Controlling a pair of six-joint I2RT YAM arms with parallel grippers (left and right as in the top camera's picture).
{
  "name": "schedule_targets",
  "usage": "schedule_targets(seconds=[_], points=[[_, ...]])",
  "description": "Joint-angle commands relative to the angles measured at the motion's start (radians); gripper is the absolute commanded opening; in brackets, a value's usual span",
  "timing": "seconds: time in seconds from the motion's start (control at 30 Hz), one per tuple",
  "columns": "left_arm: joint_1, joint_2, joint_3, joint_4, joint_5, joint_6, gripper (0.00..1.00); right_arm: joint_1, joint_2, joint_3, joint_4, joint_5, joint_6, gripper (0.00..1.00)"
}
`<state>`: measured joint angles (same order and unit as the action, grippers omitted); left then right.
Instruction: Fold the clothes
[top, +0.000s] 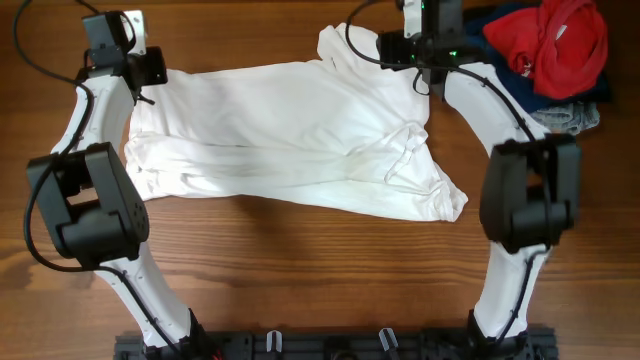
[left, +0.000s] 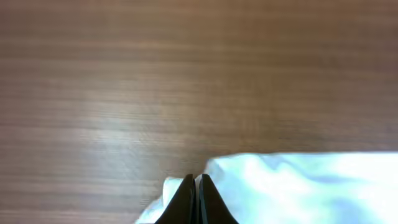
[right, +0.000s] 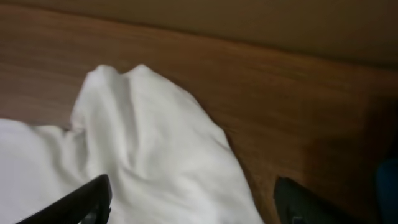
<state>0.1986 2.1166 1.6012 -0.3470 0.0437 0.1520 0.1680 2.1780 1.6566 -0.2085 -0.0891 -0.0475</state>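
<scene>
The clothes, a white T-shirt (top: 290, 140), lie spread and rumpled across the far half of the wooden table. My left gripper (top: 152, 72) is at the shirt's far left corner. In the left wrist view its fingers (left: 196, 182) are pressed together, with the white cloth's edge (left: 311, 186) bunched on both sides of them. My right gripper (top: 422, 78) is at the far right part of the shirt. Its jaws (right: 196, 202) stand wide apart over a raised fold of the white fabric (right: 143, 143), one finger (right: 87, 199) above the cloth, the other (right: 301, 202) over bare wood.
A red garment (top: 555, 40) lies heaped at the far right corner on navy and grey garments (top: 570, 112), close behind the right arm. Bare wooden table (top: 300, 270) runs along the near side, between the two arm bases.
</scene>
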Motion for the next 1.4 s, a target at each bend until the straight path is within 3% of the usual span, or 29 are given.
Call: schedule_targets(seconds=[0.0,0.2,0.37,0.43,0.5,0.57,0.67,0.77,0.87,1.2,1.3,1.33,1.37], points=[[-0.014,-0.011,0.011,-0.025,0.011,-0.01,0.04,-0.017,0.092,0.006,0.074,0.003,0.001,0.84],[-0.018,-0.011,0.011,-0.031,0.011,-0.01,0.04,-0.042,0.19,0.007,0.141,-0.024,0.038,0.81],[-0.018,-0.011,0.011,-0.031,0.011,-0.01,0.04,-0.044,0.235,0.007,0.18,-0.032,0.065,0.71],[-0.018,-0.011,0.011,-0.031,0.011,-0.01,0.04,-0.044,0.249,0.007,0.193,-0.04,0.085,0.62],[-0.018,-0.011,0.011,-0.028,0.011,-0.01,0.04,-0.044,0.248,0.013,0.194,-0.04,0.103,0.44],[-0.018,-0.011,0.011,-0.024,0.011,-0.01,0.04,-0.044,0.24,0.035,0.175,-0.039,0.121,0.37],[-0.018,-0.011,0.011,-0.024,0.011,-0.009,0.04,-0.044,0.211,0.09,0.108,-0.039,0.127,0.13],[-0.018,-0.011,0.011,-0.024,0.011,0.001,0.04,-0.044,0.183,0.164,0.0,-0.039,0.112,0.12],[-0.018,-0.014,0.011,-0.025,0.011,0.001,0.04,-0.044,0.135,0.201,-0.091,-0.039,0.095,0.04],[-0.017,-0.106,0.011,-0.082,-0.011,-0.003,0.04,-0.044,0.025,0.204,-0.301,-0.086,0.07,0.04],[-0.017,-0.126,0.011,-0.117,-0.01,-0.005,0.04,-0.044,0.026,0.203,-0.289,-0.092,0.073,0.04],[-0.017,-0.126,0.011,-0.118,-0.006,-0.006,0.04,-0.044,0.034,0.201,-0.266,-0.091,0.069,0.13],[-0.017,-0.125,0.011,-0.12,-0.006,-0.007,0.04,-0.044,0.046,0.201,-0.239,-0.091,0.069,0.34]])
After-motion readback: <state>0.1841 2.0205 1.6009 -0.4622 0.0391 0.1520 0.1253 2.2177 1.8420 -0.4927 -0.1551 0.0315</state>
